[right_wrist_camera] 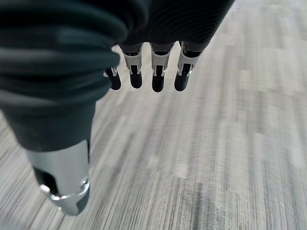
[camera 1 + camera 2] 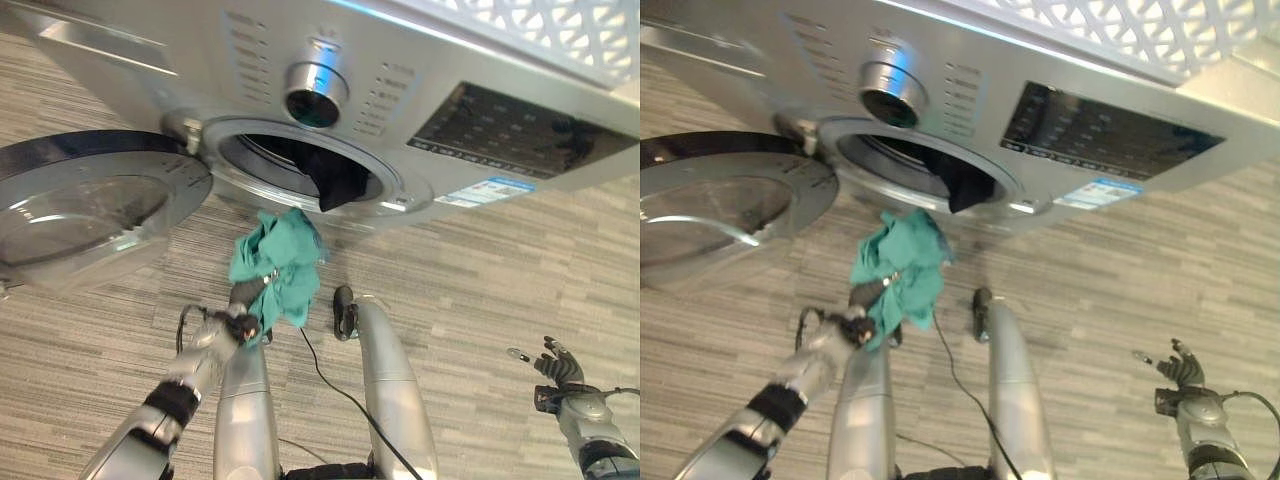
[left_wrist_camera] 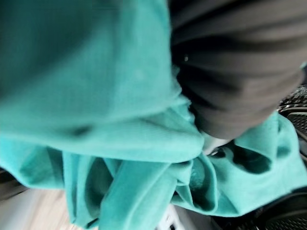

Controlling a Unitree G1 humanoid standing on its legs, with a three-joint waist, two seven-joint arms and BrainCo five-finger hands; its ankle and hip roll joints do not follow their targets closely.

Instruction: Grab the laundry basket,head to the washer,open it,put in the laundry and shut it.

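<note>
The silver washer [image 2: 420, 110] stands ahead with its round door [image 2: 90, 205] swung open to the left. A black garment [image 2: 335, 180] hangs over the lip of the drum opening [image 2: 290, 160]. My left hand [image 2: 245, 315] is shut on a teal cloth [image 2: 280, 260], held up just below the drum opening; the cloth [image 3: 110, 120] drapes over the hand in the left wrist view. My right hand [image 2: 555, 365] hangs open at the lower right over the floor, its fingers [image 1: 158, 76] straight and holding nothing.
A white lattice laundry basket [image 2: 560, 30] rests on top of the washer at the upper right. The washer's control dial [image 2: 315, 95] sits above the drum opening. Striped grey floor [image 2: 480, 280] lies in front of the washer.
</note>
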